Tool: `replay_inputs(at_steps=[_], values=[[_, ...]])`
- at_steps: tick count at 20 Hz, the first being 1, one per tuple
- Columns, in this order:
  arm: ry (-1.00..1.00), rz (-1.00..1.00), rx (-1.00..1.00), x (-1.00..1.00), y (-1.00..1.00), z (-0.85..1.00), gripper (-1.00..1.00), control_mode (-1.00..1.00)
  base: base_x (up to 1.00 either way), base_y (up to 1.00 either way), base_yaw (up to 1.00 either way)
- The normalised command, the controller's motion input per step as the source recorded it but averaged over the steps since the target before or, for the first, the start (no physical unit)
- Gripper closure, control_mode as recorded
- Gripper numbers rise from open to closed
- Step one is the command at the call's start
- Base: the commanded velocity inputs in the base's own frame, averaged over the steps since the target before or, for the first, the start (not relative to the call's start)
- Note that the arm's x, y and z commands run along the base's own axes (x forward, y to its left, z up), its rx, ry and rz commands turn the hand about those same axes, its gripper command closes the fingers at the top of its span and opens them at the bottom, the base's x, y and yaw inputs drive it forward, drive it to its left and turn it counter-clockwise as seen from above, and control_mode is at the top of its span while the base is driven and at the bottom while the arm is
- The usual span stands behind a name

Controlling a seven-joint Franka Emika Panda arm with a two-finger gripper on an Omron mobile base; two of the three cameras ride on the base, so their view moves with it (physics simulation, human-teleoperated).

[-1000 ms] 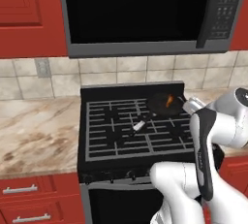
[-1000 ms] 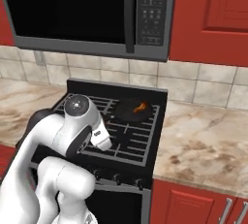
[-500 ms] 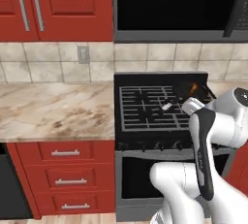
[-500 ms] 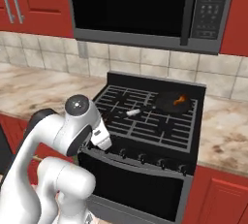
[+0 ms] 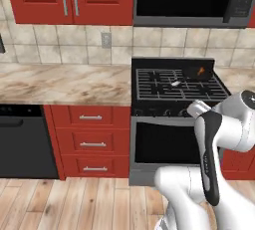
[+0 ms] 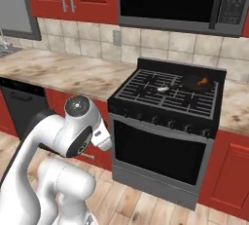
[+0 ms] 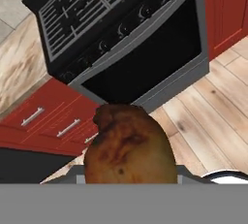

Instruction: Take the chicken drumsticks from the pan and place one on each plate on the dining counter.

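- The hand view looks down past a chicken drumstick, a large orange-brown browned lump that fills the bottom middle of the picture, right where the gripper's tips would rise.
- The tips themselves are covered by the meat, so the gripper counts as closed on this drumstick, with the jaws part-way in around its thick end.
- Beyond the held drumstick, the hand view shows the black stove with its oven door, the knobs along the front, red drawers with silver handles to the left, and a wooden floor to the right.
- The left base view shows more of the room: a marbled counter left of the stove, red wall cabinets above it, and a microwave over the burners.
- In that view the white arm folds low at the lower right, in front of the oven door.
- The right base view shows the arm's round joint at the lower left, well apart from the stove top.
- The pan sits on the rear right grate of the stove.
- Inside it lies the second drumstick, a small orange spot; the left base view shows it too.
- The pan's pale handle tip points out over the middle grates.
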Motion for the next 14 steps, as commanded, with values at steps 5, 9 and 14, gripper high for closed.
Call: replay_inputs(at_steps=[5, 9, 14], values=[[0.00, 0.00, 0.00, 0.00, 0.00, 0.00, 1.00, 1.00, -0.29, 0.63, 0.29], [0.00, 0.00, 0.00, 0.00, 0.00, 0.00, 1.00, 1.00, -0.01, 0.40, 0.46], [0.00, 0.00, 0.00, 0.00, 0.00, 0.00, 1.00, 1.00, -0.12, 0.14, 0.60]])
